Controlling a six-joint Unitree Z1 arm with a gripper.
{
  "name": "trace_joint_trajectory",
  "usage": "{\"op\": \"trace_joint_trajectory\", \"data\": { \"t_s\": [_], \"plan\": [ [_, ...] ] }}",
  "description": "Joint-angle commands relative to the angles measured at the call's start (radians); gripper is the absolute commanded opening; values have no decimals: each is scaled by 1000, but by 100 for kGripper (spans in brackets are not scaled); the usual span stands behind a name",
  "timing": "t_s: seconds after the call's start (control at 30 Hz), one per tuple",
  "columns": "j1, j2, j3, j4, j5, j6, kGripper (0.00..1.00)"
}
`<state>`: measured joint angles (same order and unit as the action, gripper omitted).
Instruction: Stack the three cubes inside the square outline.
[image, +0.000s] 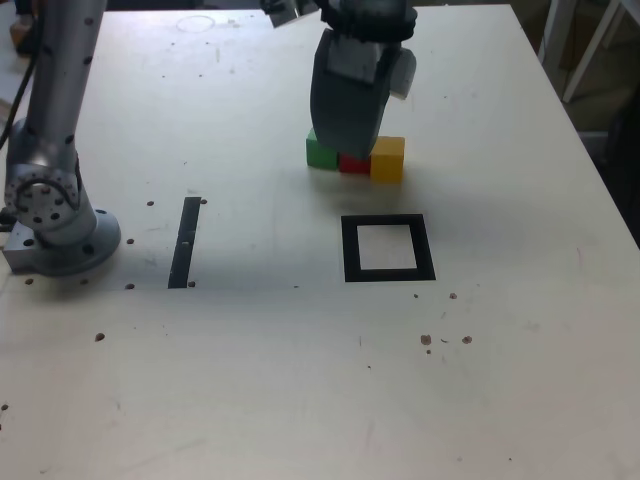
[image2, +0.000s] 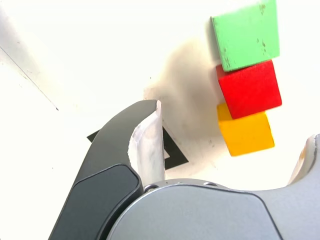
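Note:
Three cubes sit touching in a row on the white table beyond the square outline: green, red and yellow. My gripper hangs just over the row and hides the top of the red cube in the exterior view. In the wrist view the green, red and yellow cubes lie in the gap between the dark finger and the pale one at the frame's edge. The gripper is open and holds nothing. A corner of black tape peeks past the dark finger.
The arm's grey base stands at the exterior view's left. A straight black tape strip lies between the base and the outline. Small dark specks dot the table. White furniture legs stand past the table's far right corner.

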<state>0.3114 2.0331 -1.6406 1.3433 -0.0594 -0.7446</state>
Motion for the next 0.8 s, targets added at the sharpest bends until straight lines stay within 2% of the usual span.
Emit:
{"op": "trace_joint_trajectory", "data": {
  "t_s": [0.0,0.4,0.77],
  "plan": [
    [7,5,18,-14,-4,-3,97],
    [61,39,66,-84,-13,6,97],
    [101,87,47,-95,-24,30,95]
  ]
}}
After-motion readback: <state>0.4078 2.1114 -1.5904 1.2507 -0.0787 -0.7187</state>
